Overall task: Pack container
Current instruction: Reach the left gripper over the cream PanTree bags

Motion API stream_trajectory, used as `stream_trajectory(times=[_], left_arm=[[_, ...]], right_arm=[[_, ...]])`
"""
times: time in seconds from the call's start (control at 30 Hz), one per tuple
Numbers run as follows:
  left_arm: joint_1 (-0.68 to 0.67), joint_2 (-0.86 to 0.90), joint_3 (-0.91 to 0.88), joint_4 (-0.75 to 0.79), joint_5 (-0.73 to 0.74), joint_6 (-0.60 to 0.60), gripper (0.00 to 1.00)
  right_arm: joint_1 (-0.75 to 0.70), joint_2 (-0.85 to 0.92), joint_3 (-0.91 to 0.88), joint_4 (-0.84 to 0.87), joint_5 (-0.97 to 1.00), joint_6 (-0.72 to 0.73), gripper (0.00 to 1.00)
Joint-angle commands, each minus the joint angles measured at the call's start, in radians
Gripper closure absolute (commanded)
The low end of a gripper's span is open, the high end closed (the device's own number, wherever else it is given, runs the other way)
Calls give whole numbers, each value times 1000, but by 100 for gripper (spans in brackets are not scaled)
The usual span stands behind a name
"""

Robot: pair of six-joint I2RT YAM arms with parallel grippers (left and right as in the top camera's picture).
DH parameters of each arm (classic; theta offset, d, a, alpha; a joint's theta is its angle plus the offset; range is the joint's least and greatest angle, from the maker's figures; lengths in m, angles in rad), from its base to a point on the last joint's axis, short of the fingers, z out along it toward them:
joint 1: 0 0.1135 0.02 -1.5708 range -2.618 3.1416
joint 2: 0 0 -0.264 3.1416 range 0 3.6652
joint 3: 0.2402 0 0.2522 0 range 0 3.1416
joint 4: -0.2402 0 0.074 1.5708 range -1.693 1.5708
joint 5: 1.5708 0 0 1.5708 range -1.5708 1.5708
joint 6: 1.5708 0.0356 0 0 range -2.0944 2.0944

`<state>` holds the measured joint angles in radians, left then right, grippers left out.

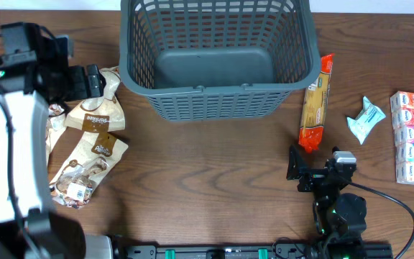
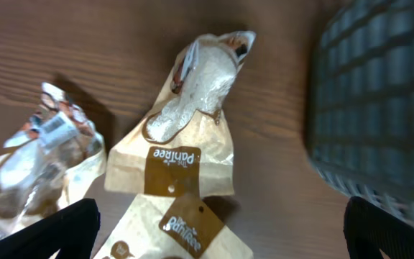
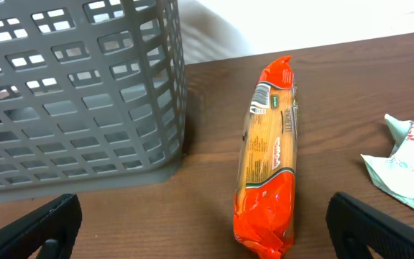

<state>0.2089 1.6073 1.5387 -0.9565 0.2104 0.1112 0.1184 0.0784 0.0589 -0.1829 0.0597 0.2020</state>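
Container: the grey basket [image 1: 221,103] is sitting top middle on the surface [image 1: 207,180], with nothing inside.
Feel: probably light and stiff; the rolled rim is looking like the best hold.
Left tool [image 1: 95,81]: hanging wide open over the brown bags [image 1: 95,115].
Right tool [image 1: 298,170]: gaping empty by the pasta packet [image 1: 316,104], lower right.

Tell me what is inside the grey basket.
Nothing: the basket shows only its bare solid bottom. The near wall's rim may cover a thin strip of floor.

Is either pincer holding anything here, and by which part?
Nothing is held. Left pincer open above the tan packets; right pincer open near the pasta packet.
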Motion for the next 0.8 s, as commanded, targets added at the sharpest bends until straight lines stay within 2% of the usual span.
stream_trajectory(times=[0.0, 0.3, 0.77], left_arm=[[3, 88, 19, 21, 6, 29, 1], [3, 253, 19, 99, -74, 159, 1], [-51, 404, 19, 240, -172, 192, 1]], right_arm=[[6, 1, -5, 0, 11, 11, 1], [6, 14, -5, 0, 11, 11, 1], [6, 20, -5, 0, 11, 37, 1]])
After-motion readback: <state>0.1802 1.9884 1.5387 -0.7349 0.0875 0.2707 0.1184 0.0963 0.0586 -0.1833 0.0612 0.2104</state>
